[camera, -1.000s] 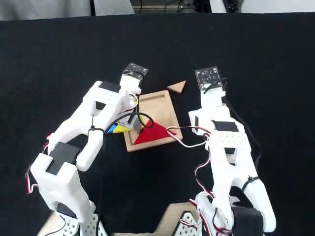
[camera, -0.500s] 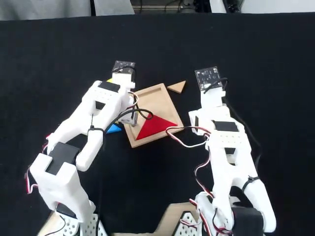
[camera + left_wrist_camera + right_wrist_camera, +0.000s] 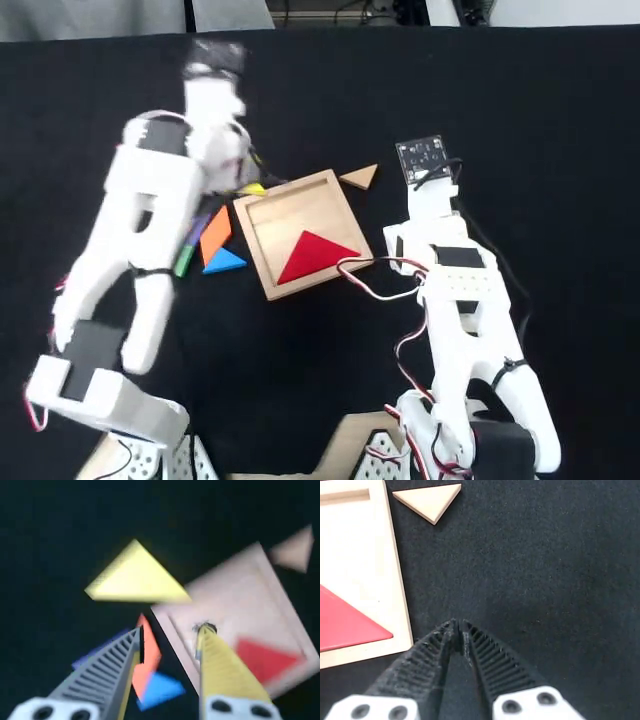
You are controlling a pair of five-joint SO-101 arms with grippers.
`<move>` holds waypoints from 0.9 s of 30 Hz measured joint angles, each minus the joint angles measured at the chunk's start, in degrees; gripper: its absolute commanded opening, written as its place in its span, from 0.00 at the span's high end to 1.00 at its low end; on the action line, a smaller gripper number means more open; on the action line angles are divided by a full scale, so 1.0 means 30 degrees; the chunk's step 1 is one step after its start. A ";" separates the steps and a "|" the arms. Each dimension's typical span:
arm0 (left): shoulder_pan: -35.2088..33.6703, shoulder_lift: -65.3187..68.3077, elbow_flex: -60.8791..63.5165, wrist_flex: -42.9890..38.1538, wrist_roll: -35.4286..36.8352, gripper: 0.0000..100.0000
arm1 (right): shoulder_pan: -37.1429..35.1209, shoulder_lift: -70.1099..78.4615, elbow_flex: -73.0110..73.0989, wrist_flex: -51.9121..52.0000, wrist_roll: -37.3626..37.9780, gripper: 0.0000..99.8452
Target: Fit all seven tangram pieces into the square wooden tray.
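Tangram pieces (image 3: 215,235) beside wooden tray (image 3: 290,215) half behind left arm (image 3: 150,200); left pincer (image 3: 170,632) apart, right pincer (image 3: 459,627) together.

Tray (image 3: 290,215) bare beside red triangle (image 3: 312,255); orange pc (image 3: 214,236), blue pc (image 3: 222,262) (yellow pc (image 3: 252,188) too) by its edge.

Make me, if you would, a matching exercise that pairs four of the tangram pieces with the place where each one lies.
Pieces:
1. red triangle
2. plain wooden triangle
3. yellow triangle
4. blue triangle

Places:
A. outside the tray, just nearer the robot than the orange piece
B. inside the tray
C. outside the tray, off its farthest corner
D. outside the tray, by its left corner

Pairs: 1-B, 2-C, 3-D, 4-A.
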 measured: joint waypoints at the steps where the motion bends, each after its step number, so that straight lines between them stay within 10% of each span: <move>1: -0.0440 0.0147 0.0000 -0.0645 -0.0147 0.81 | 0.0000 0.0000 0.0000 0.0000 0.0000 0.99; 8: -0.1436 0.4044 -0.1260 0.0088 -0.1026 0.69 | 0.0000 0.0000 0.0000 0.0000 0.0029 0.99; 19: -0.1407 0.4894 -0.2139 0.1582 1.0286 0.69 | 0.0000 0.0000 0.0000 0.0000 0.0029 0.99; 27: -0.1407 0.6564 -0.0967 -0.0527 1.3216 0.69 | 0.0000 0.0000 0.0000 0.0000 0.0029 0.99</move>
